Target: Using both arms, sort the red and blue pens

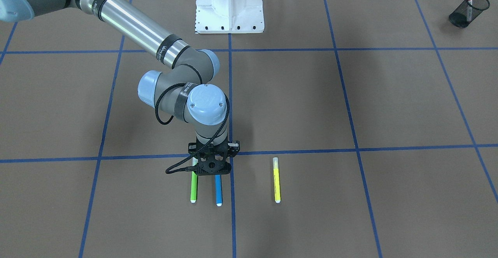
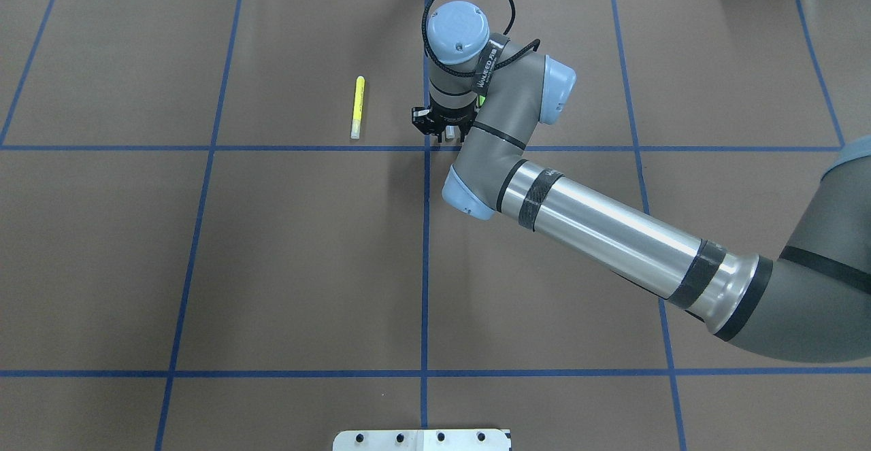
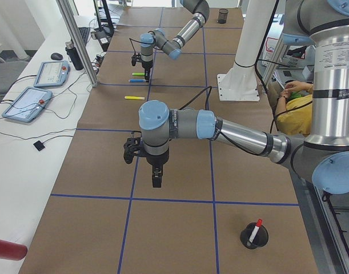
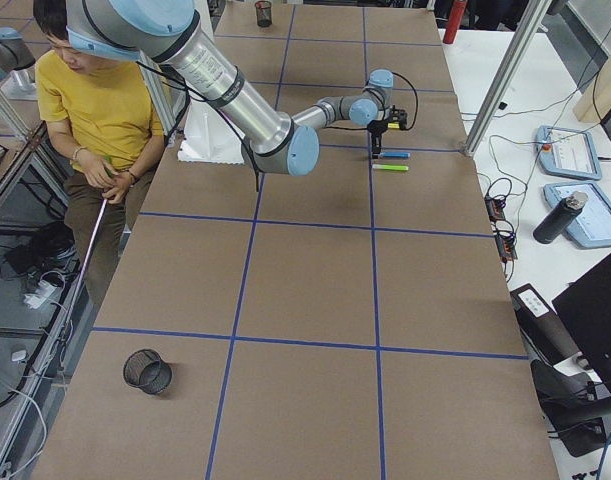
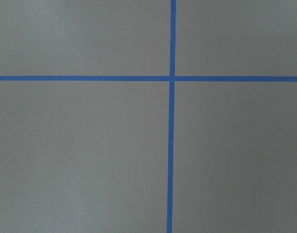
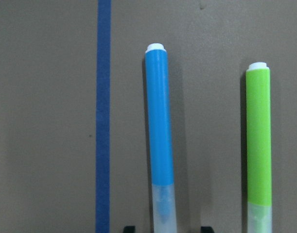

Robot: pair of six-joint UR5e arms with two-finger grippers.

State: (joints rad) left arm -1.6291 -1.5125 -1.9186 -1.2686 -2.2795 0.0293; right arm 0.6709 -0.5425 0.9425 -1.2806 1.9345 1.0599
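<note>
Red-capped white pen (image 1: pixel 469 6): in black mesh cup (image 1: pixel 458 19), sorted. Blue-barrelled pen (image 6: pixel 159 126): unsorted on brown bench (image 1: pixel 350 102), straddled by spread, empty right tool (image 1: pixel 213 166).

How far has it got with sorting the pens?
Done: the red pen stands in a mesh cup. In hand: the right gripper is low over the blue pen, fingers open either side of its cap, not yet gripping. To do: grip it, lift it and likely drop it in the other cup. The left gripper hangs over the table.
</note>
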